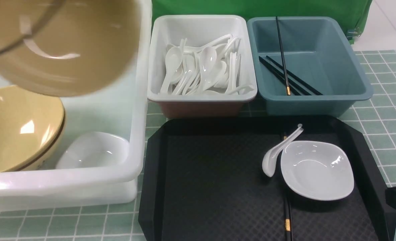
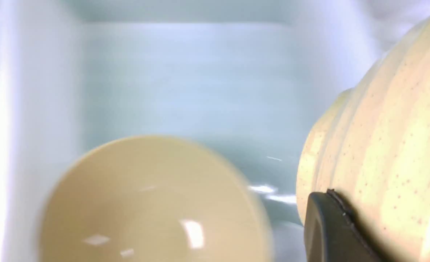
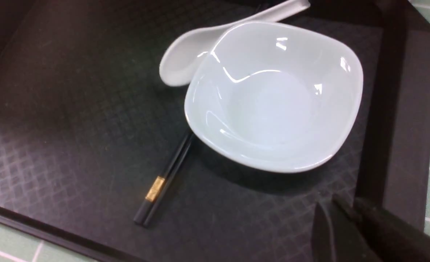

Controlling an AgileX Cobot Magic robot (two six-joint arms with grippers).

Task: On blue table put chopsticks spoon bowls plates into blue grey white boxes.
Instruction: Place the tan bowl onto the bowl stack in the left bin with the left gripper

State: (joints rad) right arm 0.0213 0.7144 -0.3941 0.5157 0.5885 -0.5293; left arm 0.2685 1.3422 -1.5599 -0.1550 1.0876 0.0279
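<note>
Left gripper (image 2: 332, 233) clamps a tilted tan bowl (image 1: 60, 43) above the big white box (image 1: 141, 110); a slipping grip could drop it onto the second bowl (image 1: 17, 130). Right gripper (image 3: 346, 233): jaws mostly shut.

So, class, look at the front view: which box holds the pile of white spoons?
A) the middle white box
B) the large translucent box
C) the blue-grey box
A: the white spoons are heaped in the middle white box, while the blue-grey box holds only black chopsticks.
</note>
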